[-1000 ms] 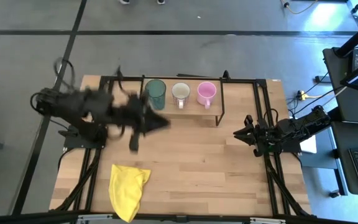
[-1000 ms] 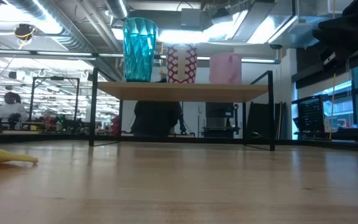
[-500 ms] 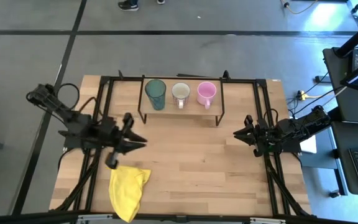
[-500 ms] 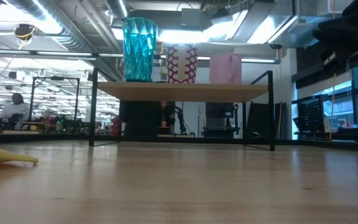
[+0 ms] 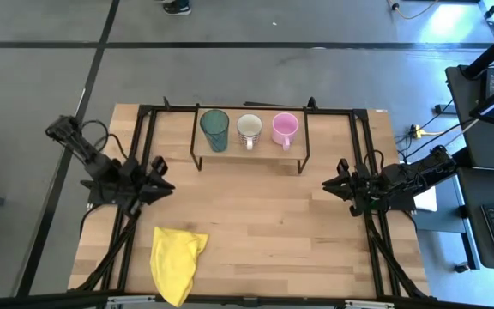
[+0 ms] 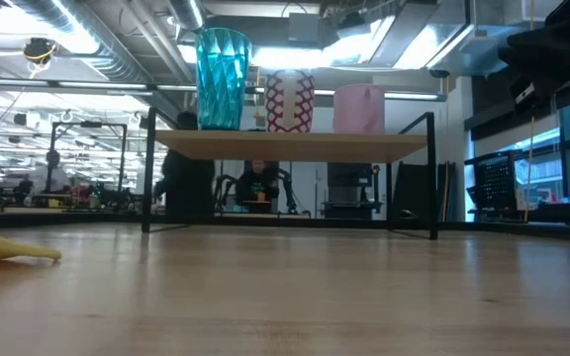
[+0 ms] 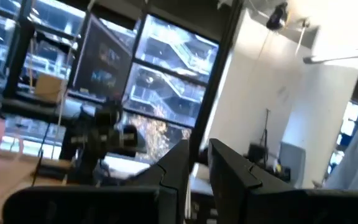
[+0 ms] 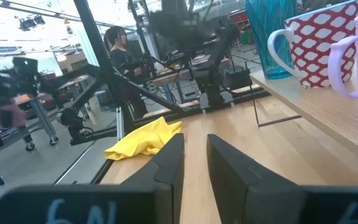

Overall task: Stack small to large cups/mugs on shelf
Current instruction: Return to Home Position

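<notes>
shelf (image 5: 264, 151): light wooden board on a black wire frame, upper centre of the high view, standing on the table (image 5: 256, 223); carries all three vessels side by side in one row, none nested in another

teal cup (image 5: 215, 129): left end of the row, upright, no handle; tallest of the three in the low view (image 6: 222, 79)

white mug (image 5: 249, 127): middle of the row, red-patterned wall (image 6: 289, 101), upright, close beside the teal cup

pink mug (image 5: 284, 128): right end of the row, upright, the lowest rim in the low view (image 6: 358, 109); judged reason for the order: height steps up from right to left across the frame, which answers small to large

left gripper (image 5: 163, 182): left centre of the high view, over the table's left edge, well apart from the shelf; in its wrist view (image 7: 199, 162) the fingers lie nearly together with a narrow slit, grasping nothing; judged to sit there because placing is done and the arm is parking

right gripper (image 5: 328, 183): right centre of the high view, at the table's right edge, waiting; fingers drawn close (image 8: 195, 155), nothing between them

yellow cloth (image 5: 177, 260): lower left of the high view, crumpled on the table, no part of the job
</notes>
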